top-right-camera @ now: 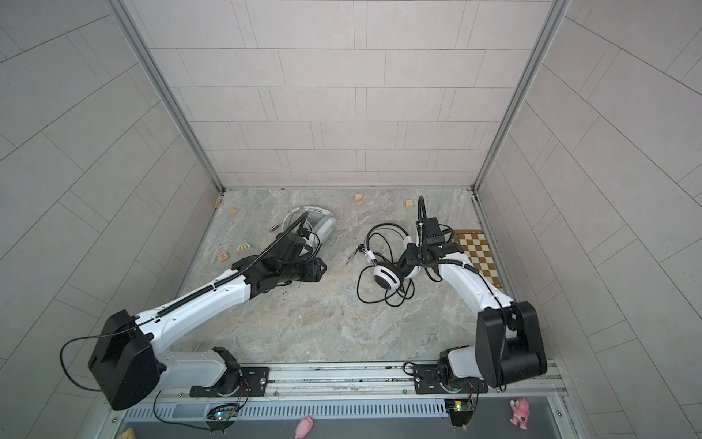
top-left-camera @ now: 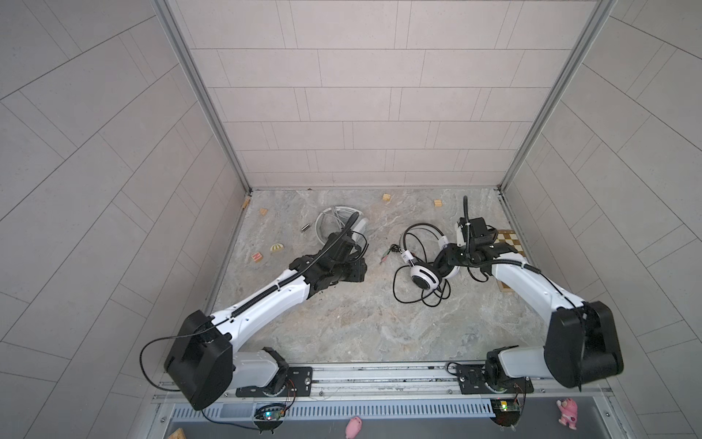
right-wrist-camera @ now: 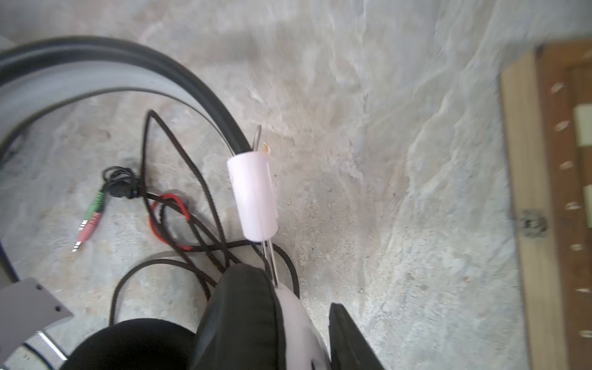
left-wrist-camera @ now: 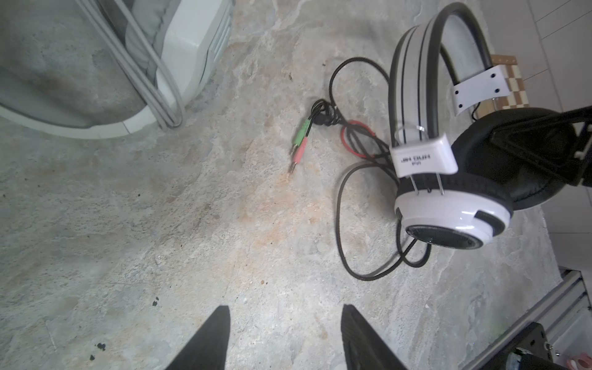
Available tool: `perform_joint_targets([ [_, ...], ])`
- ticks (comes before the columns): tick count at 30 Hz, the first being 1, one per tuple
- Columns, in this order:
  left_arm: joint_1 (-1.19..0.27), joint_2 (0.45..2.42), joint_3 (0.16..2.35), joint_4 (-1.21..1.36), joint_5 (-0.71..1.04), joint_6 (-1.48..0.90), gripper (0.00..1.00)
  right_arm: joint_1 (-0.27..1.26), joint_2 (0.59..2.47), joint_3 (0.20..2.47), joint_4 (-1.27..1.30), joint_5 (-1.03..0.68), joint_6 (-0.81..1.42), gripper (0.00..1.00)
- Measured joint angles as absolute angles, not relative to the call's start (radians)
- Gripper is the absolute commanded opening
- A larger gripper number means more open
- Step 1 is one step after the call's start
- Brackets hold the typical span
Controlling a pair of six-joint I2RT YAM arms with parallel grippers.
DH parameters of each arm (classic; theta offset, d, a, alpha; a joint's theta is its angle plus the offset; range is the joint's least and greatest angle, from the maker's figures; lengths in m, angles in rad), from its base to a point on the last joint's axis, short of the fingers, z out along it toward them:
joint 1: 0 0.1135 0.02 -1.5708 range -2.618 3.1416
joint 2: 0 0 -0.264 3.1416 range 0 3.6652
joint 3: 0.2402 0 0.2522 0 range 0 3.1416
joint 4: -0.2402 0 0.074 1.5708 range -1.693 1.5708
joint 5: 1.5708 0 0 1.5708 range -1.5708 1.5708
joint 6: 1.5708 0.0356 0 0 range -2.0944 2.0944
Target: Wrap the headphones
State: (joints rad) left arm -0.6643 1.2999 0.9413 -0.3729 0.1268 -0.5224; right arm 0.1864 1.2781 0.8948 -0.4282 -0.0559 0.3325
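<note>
1. Well to the left of the black-and-white headphones (top-left-camera: 421, 279): white headphones (top-left-camera: 342, 224) lying on the worktop (top-left-camera: 361, 323), with the grey cable (left-wrist-camera: 144, 67) laid across them.
2. Left of the black-and-white headphones, just in front of the white pair: left hand (left-wrist-camera: 285, 307), fingers spread, nothing between them, low over bare stone.
3. Just left of the black-and-white headphones: green and pink plugs (left-wrist-camera: 299, 149) on the worktop, ending the black cable (top-left-camera: 397, 292) that loops loosely beside and in front of the headset.
4. Black-and-white headphones themselves: right of centre, band arching toward the back wall.
5. At their right ear cup: right hand (top-left-camera: 443, 264), pinching that cup, one finger in the black pad, the other at the white shell.
6. Near the headset's right: chessboard (top-left-camera: 511, 243), partly hidden by the right arm.
</note>
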Motion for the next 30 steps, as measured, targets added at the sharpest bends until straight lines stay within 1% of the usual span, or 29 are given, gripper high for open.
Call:
perform_joint_targets([
  [1, -0.664, 1.299, 0.962, -0.373, 0.134, -0.522, 0.62, 0.216, 1.217, 0.876, -0.412, -0.024, 0.313, 0.21],
  [2, -0.664, 1.298, 0.984, -0.373, 0.140, -0.520, 0.66, 0.256, 1.148, 0.851, -0.389, 0.009, 0.292, 0.22],
  [5, -0.664, 1.297, 1.059, -0.376, 0.165, -0.509, 0.74, 0.363, 0.990, 0.782, -0.329, 0.094, 0.236, 0.22],
  [8, -0.666, 1.298, 1.134, -0.383, 0.187, -0.496, 0.75, 0.422, 0.906, 0.749, -0.316, 0.144, 0.193, 0.22],
  [13, -0.686, 1.333, 1.270, -0.445, 0.211, -0.467, 0.75, 0.491, 0.878, 0.739, -0.311, 0.207, 0.147, 0.22],
  [16, -0.718, 1.407, 1.369, -0.511, 0.212, -0.433, 0.75, 0.577, 0.863, 0.732, -0.307, 0.234, 0.118, 0.22],
  [19, -0.760, 1.485, 1.443, -0.575, 0.189, -0.400, 0.75, 0.647, 0.857, 0.732, -0.299, 0.253, 0.093, 0.22],
  [22, -0.788, 1.538, 1.489, -0.653, 0.148, -0.369, 0.75, 0.682, 0.853, 0.732, -0.296, 0.270, 0.074, 0.22],
  [24, -0.799, 1.562, 1.511, -0.698, 0.118, -0.352, 0.69, 0.698, 0.842, 0.731, -0.295, 0.276, 0.062, 0.22],
  [26, -0.800, 1.575, 1.526, -0.732, 0.091, -0.340, 0.56, 0.709, 0.824, 0.731, -0.295, 0.277, 0.052, 0.22],
  [28, -0.800, 1.578, 1.533, -0.756, 0.072, -0.327, 0.48, 0.718, 0.812, 0.731, -0.294, 0.274, 0.044, 0.23],
  [30, -0.800, 1.578, 1.534, -0.768, 0.061, -0.318, 0.36, 0.726, 0.807, 0.730, -0.289, 0.270, 0.037, 0.24],
])
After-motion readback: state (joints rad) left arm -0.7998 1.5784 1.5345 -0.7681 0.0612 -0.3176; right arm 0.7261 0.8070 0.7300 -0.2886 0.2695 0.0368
